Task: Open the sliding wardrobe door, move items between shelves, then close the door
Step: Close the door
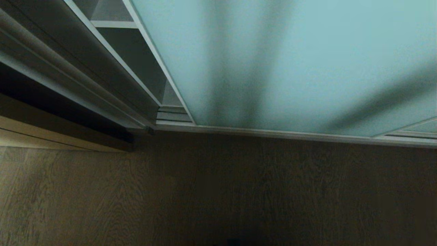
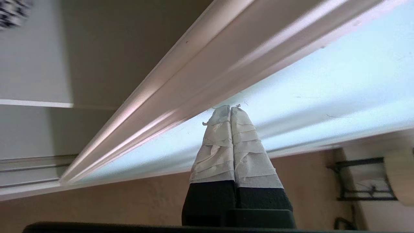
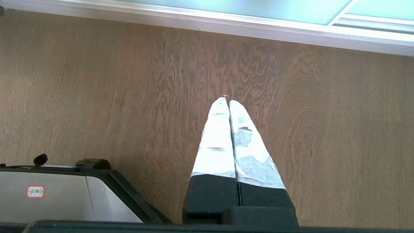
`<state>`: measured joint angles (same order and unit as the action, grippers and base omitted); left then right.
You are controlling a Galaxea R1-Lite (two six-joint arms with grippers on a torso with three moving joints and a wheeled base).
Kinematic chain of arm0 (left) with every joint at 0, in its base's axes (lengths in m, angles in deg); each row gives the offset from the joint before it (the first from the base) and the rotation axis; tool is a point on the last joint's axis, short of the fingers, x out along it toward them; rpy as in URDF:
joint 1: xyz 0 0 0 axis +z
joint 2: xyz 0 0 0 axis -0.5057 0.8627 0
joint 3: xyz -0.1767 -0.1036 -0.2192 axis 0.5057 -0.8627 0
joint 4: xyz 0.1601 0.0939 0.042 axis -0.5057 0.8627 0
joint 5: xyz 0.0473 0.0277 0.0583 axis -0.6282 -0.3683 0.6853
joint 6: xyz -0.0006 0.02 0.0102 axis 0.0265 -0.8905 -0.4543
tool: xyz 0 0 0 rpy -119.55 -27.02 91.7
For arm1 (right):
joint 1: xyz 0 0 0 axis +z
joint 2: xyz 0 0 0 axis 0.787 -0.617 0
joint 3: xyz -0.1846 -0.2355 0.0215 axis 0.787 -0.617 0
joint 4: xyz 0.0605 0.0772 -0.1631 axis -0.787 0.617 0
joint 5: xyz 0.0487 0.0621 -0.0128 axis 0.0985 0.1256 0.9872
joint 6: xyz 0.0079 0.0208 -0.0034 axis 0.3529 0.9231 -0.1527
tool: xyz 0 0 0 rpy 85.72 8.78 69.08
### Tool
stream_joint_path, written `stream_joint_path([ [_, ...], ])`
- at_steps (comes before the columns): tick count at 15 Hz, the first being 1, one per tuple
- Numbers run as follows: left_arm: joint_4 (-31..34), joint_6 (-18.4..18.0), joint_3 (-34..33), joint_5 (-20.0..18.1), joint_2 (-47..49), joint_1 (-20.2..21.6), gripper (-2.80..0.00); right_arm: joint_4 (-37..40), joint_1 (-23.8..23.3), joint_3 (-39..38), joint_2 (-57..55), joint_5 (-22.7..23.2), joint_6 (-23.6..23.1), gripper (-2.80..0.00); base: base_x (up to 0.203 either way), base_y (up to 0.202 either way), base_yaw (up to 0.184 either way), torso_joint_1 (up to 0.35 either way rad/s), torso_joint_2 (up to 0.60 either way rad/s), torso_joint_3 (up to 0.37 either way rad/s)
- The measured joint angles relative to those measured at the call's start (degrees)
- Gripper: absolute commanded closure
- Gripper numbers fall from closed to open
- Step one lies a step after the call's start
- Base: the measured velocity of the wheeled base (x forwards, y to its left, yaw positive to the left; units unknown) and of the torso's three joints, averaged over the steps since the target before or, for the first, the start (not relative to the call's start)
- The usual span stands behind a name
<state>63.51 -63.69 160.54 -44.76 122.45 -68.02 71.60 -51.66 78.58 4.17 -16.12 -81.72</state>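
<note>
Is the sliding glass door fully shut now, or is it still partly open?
Partly open. At the left of the glass door, a gap shows the white shelves inside. The shut left gripper is at the door's frame.

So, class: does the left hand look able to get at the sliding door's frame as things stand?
Probably yes: the left hand, shut, sits right by the door beside its frame, with nothing between them.
</note>
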Motion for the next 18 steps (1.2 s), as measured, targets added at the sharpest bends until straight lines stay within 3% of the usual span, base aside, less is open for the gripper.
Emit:
stream_joint_path([
  [10, -1.4, -2.7, -5.9, 0.0, -8.8, 6.1, 0.00, 0.0, 0.0, 0.0, 0.0, 0.0, 0.0, 0.00, 0.000, 0.000, 0.000, 0.000, 0.00, 0.000],
  [18, 0.3, -4.1, -10.3, -0.3, -14.5, 7.7, 0.00, 0.0, 0.0, 0.0, 0.0, 0.0, 0.0, 0.00, 0.000, 0.000, 0.000, 0.000, 0.00, 0.000],
])
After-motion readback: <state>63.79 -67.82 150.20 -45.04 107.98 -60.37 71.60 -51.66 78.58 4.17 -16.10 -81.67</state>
